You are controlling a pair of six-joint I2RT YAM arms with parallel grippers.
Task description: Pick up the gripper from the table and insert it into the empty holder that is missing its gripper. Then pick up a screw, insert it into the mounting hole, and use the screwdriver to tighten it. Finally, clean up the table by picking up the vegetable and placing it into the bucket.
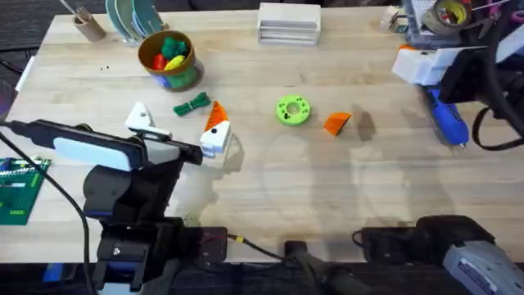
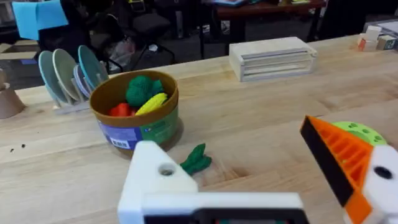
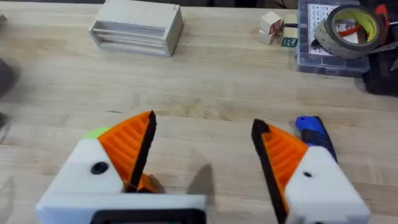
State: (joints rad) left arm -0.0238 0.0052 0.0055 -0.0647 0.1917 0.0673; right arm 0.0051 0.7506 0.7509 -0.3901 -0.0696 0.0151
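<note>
My left gripper [image 1: 176,124] hovers spread wide and empty, one mount carrying an orange finger, the holder [image 1: 139,116] bare. The vegetable [image 1: 192,104] lies between them, just short of the bucket [image 1: 168,59]. My right gripper [image 3: 202,152] is also spread, holding nothing, to the right of the loose orange gripper [image 1: 336,123], with the screwdriver [image 1: 446,120] beside it.

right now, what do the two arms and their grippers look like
Both arms are black with white housing near the wrist and black cables trailing off. The left gripper has white angular mounts: one carries an orange ribbed finger, the other mount is bare, showing a screw hole. The right gripper has orange ribbed fingers on both white mounts.
</note>
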